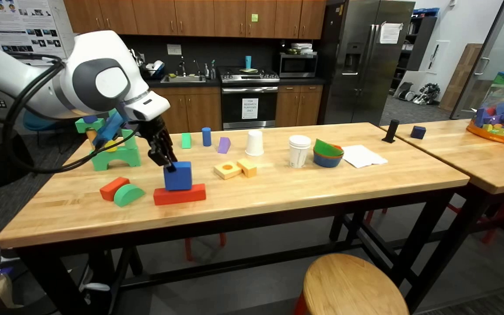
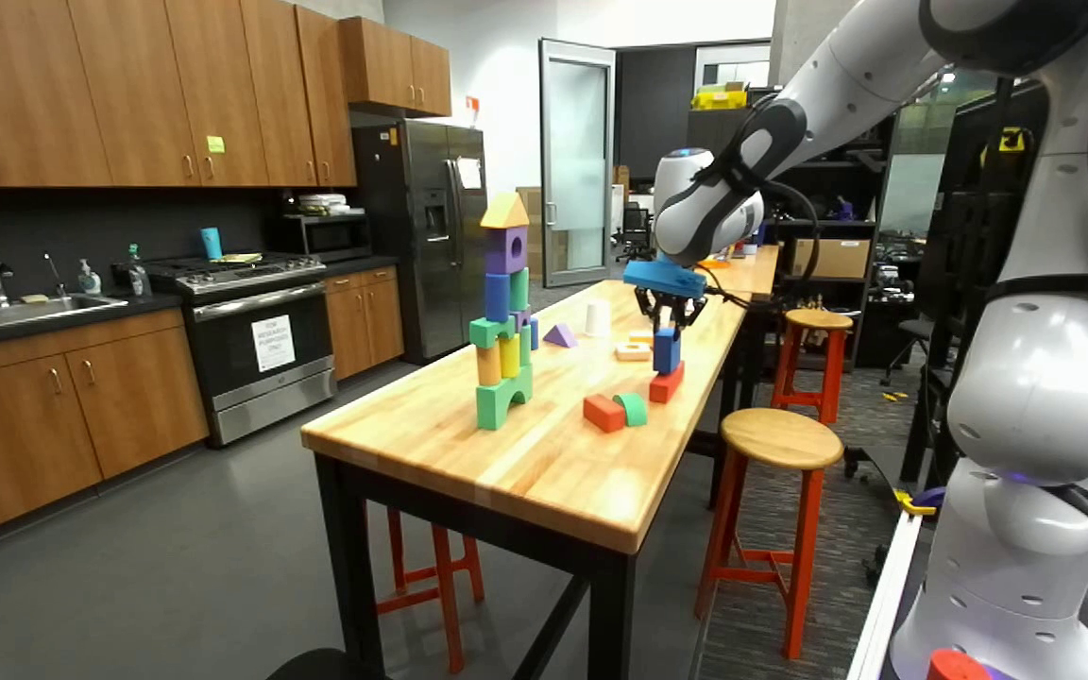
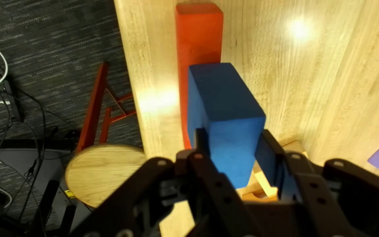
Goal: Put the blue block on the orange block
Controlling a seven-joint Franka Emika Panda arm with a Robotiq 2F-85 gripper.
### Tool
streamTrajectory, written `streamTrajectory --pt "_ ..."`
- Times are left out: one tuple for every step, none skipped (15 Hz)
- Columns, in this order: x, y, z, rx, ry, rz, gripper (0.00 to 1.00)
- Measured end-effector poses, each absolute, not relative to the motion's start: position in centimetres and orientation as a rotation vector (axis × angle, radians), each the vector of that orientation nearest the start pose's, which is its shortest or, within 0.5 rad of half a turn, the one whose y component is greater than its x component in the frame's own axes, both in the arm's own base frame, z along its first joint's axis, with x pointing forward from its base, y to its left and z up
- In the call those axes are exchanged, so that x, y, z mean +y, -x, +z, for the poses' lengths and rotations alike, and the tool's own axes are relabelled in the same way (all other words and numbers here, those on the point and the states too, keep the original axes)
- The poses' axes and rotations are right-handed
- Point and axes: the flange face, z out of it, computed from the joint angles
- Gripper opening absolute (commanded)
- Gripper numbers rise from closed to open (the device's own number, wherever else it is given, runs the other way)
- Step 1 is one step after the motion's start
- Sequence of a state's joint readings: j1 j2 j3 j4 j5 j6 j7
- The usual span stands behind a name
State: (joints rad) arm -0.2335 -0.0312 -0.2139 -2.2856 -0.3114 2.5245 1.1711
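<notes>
The blue block is a mid-blue rectangular block. It sits over the orange block, a long flat red-orange bar near the table's front edge. The pair also shows in an exterior view as the blue block above the bar; they look in contact. My gripper comes down from above with its fingers on the blue block's sides. In the wrist view the gripper has a pad on each side of the blue block. The orange block runs under it, partly hidden.
A red block and a green half-round lie beside the bar. A block tower stands behind them. Yellow blocks, a white cup, stacked paper cups and bowls are further along the table.
</notes>
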Motion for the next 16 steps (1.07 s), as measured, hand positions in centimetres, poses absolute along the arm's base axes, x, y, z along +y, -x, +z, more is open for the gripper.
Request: streamTrajectory --pt "-22.89 -48.3 39.25 2.046 2.456 -0.52 0.15" --pt "-22.86 -48.21 39.27 2.046 2.456 -0.52 0.15" --pt "-22.84 -48.14 39.31 2.046 2.455 -0.52 0.15" --pt "-22.82 -48.08 39.36 2.046 2.454 -0.521 0.15" --pt "-22.82 -48.02 39.4 2.046 2.454 -0.521 0.15" --pt "-22.83 -47.97 39.43 2.046 2.453 -0.522 0.15" --pt "-22.85 -47.94 39.43 2.046 2.453 -0.521 0.15" --pt "-22.89 -47.91 39.43 2.045 2.456 -0.522 0.15" --pt "-22.95 -47.88 39.42 2.045 2.457 -0.523 0.15" --pt "-22.99 -47.86 39.42 2.044 2.459 -0.523 0.15" --pt "-23.03 -47.84 39.42 2.043 2.463 -0.525 0.15" --pt "-23.08 -47.82 39.42 2.043 2.465 -0.526 0.15" --pt "-23.14 -47.79 39.42 2.044 2.467 -0.527 0.15" --pt "-23.18 -47.77 39.42 2.044 2.468 -0.528 0.15" --pt "-23.19 -47.77 39.42 2.044 2.468 -0.528 0.15" --pt "-23.19 -47.77 39.43 2.044 2.468 -0.528 0.15"
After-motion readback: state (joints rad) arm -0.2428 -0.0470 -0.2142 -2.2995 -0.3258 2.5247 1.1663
